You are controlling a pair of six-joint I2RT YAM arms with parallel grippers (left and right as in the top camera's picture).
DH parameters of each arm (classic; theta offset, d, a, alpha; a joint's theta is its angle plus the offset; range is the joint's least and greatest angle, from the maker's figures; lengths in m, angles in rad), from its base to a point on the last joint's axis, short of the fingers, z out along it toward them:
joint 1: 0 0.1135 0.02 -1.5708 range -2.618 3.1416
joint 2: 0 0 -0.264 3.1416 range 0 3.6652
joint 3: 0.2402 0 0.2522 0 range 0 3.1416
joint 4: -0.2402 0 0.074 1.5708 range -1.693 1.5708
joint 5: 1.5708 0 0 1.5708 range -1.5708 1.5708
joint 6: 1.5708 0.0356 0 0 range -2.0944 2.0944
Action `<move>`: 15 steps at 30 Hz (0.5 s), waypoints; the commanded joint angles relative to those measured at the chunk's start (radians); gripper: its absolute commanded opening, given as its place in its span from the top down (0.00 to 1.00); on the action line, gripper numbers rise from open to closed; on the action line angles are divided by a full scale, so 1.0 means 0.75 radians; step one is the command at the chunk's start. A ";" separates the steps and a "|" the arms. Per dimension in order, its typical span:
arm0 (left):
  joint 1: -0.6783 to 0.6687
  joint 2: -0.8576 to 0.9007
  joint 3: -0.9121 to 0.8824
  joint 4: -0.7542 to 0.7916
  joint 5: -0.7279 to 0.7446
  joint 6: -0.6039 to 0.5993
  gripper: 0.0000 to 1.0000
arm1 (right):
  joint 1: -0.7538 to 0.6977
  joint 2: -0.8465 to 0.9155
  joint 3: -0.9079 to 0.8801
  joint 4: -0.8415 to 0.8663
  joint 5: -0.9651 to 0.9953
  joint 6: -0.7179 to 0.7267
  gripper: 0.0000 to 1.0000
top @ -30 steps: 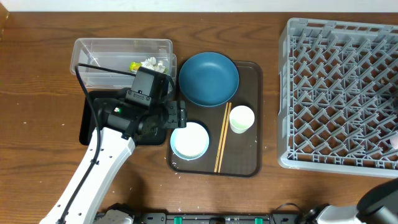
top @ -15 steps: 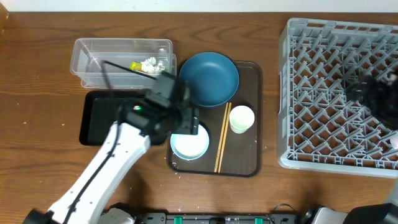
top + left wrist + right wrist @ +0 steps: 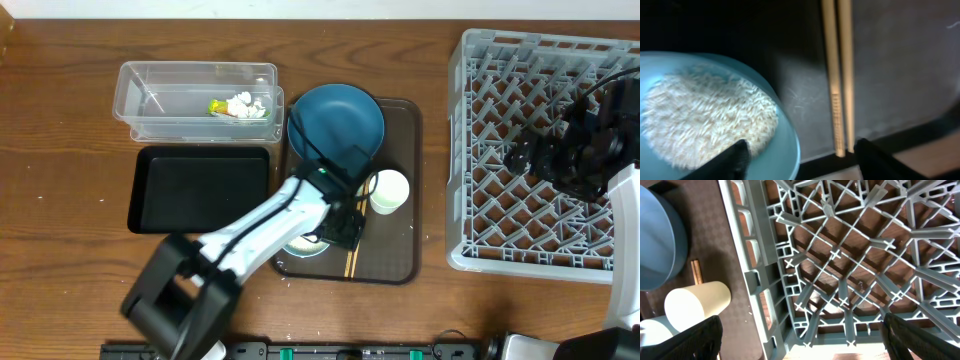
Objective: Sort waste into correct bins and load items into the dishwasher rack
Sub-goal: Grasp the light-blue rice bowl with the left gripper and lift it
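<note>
My left gripper [image 3: 342, 218] is open and empty, low over the brown serving tray between the small white bowl [image 3: 298, 242] and the wooden chopsticks [image 3: 351, 262]. In the left wrist view the fingers [image 3: 802, 160] straddle the bowl's rim [image 3: 790, 145]; rice grains [image 3: 705, 120] fill the bowl, and the chopsticks [image 3: 838, 75] lie just to the right. One white cup [image 3: 388, 190] and the dark-blue dish [image 3: 335, 125] sit on the same tray. My right gripper [image 3: 528, 156] is open and empty above the grey dishwasher rack [image 3: 500, 60], near its left wall [image 3: 747, 255]. A second cup is not in view.
The clear tub [image 3: 150, 100] at the back left holds the snack wrapper [image 3: 216, 105] and white tissue [image 3: 242, 102]. The black tray [image 3: 200, 188] lies in front of it. The brown serving tray [image 3: 400, 250] sits between the bins and the rack.
My left arm swung right from over the black tray to the brown tray, over the bowl and chopsticks. My right arm came into view over the rack.
</note>
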 commanded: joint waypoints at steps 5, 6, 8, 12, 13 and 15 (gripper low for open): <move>-0.007 0.112 0.010 0.006 -0.068 0.006 0.71 | 0.010 -0.003 -0.007 -0.001 0.022 -0.019 0.01; -0.007 0.113 0.010 0.009 -0.068 0.006 0.76 | 0.010 -0.003 -0.007 -0.002 0.022 -0.018 0.01; -0.007 0.113 0.010 0.011 -0.070 0.006 0.85 | 0.010 -0.003 -0.007 -0.004 0.022 -0.019 0.01; -0.007 0.110 0.012 0.009 -0.082 0.006 0.94 | 0.010 -0.003 -0.007 -0.006 0.022 -0.019 0.01; -0.007 0.106 0.013 0.005 -0.083 0.006 0.94 | 0.010 -0.003 -0.007 -0.005 0.022 -0.019 0.01; -0.007 0.090 0.025 -0.019 -0.088 0.006 0.94 | 0.010 -0.003 -0.007 -0.005 0.022 -0.019 0.01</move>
